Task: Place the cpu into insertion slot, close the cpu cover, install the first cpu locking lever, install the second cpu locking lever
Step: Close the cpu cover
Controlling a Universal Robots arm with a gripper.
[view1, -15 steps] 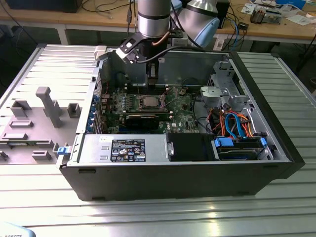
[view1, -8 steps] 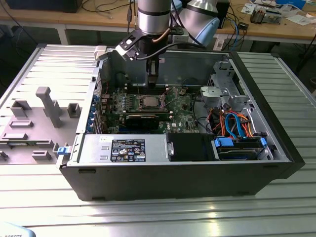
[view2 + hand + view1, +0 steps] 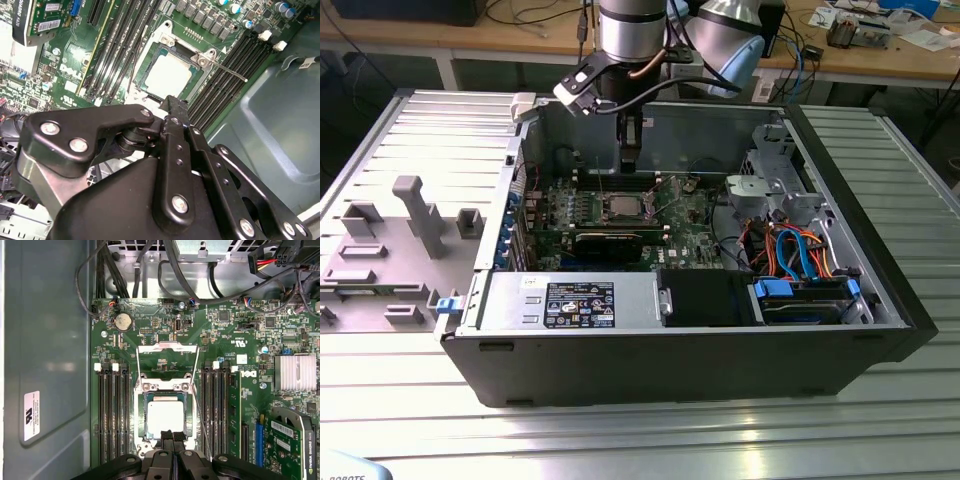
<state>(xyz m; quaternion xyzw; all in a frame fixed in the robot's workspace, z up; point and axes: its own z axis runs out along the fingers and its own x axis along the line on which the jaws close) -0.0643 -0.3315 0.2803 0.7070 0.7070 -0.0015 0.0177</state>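
Gripper (image 3: pixel 172 436) of black metal, pinched together empty, hangs above the silver-grey square cpu (image 3: pixel 165 417) in the dark silver-rimmed insertion slot (image 3: pixel 146 412); the silvery cpu cover (image 3: pixel 167 346) stands open.

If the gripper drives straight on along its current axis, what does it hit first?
Probably the cpu, lying in the insertion slot. In the first wrist view the gripper tips overlap the chip's edge, so the slot's rim is possible; depth is unclear.
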